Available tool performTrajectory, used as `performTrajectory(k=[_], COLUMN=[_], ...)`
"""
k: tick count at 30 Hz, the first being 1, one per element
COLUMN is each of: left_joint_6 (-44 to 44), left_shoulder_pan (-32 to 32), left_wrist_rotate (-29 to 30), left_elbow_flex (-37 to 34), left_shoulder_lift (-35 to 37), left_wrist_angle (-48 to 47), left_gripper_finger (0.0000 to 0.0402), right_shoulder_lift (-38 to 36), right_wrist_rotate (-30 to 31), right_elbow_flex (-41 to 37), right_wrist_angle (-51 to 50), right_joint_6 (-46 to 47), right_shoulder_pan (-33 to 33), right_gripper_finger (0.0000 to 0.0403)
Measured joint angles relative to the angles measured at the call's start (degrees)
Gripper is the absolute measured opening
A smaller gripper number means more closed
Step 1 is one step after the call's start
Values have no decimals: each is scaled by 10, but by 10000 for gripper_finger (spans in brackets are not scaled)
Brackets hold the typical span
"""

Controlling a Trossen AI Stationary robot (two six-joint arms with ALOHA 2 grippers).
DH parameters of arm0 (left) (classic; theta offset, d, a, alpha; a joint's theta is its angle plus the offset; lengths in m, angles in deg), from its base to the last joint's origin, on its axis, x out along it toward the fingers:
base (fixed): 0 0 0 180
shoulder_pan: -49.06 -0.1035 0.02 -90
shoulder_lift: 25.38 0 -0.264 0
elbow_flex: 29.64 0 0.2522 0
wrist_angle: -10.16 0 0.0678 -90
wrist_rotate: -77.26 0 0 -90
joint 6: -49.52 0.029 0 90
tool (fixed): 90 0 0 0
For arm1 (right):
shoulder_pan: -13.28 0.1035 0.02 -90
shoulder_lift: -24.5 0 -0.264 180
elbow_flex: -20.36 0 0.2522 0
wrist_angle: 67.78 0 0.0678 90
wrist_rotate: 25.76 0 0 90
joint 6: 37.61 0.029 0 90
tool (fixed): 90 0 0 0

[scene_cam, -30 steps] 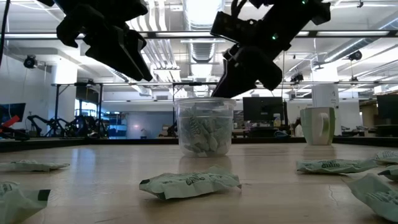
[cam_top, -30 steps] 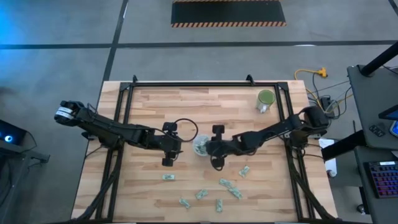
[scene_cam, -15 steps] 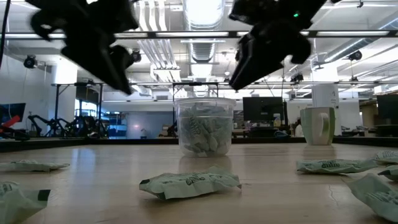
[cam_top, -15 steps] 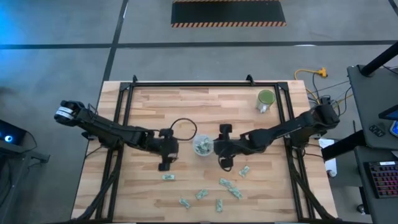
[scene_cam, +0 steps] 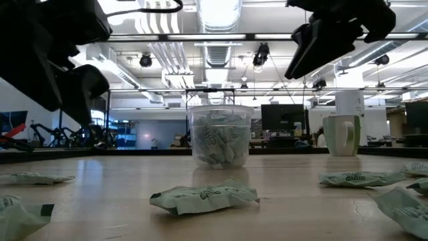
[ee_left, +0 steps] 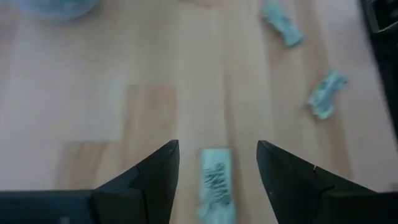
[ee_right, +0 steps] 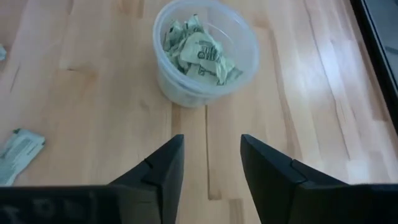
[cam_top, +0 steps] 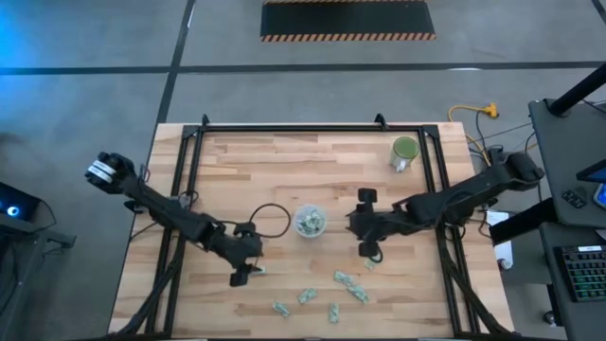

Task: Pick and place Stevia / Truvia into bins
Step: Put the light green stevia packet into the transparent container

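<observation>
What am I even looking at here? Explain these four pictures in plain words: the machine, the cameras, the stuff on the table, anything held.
Two dark robot arms work at a wooden table. One camera looks straight down, one sits at tabletop height, and one rides on each wrist.

In the middle stands a clear plastic cup partly filled with pale green sweetener packets. More packets lie loose on the near part of the table, such as one in front of the cup. A green mug stands in a far corner.

The left hand is open above a loose packet. The right hand, beside the cup, is open too. Neither holds anything.
</observation>
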Motion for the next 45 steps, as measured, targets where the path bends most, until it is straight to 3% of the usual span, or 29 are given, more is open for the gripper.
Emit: performTrajectory(k=[7, 16, 23, 45], left_joint_6=[0, -31, -32, 10], left_shoulder_pan=[9, 11, 22, 38], left_wrist_rotate=[4, -20, -7, 85], left_elbow_flex=[-14, -12, -10, -6], left_shoulder_lift=[-43, -110, -128, -133], left_wrist_angle=[59, 58, 61, 56], left_gripper_finger=[198, 198, 194, 33], right_shoulder_lift=[-31, -29, -26, -25], right_wrist_rotate=[0, 0, 0, 0], right_elbow_flex=[-33, -35, -35, -36], right_wrist_angle=[15, 17, 14, 14], right_joint_6=[18, 17, 13, 13], right_shoulder_pan=[0, 0, 0, 0], right_gripper_finger=[137, 128, 129, 113])
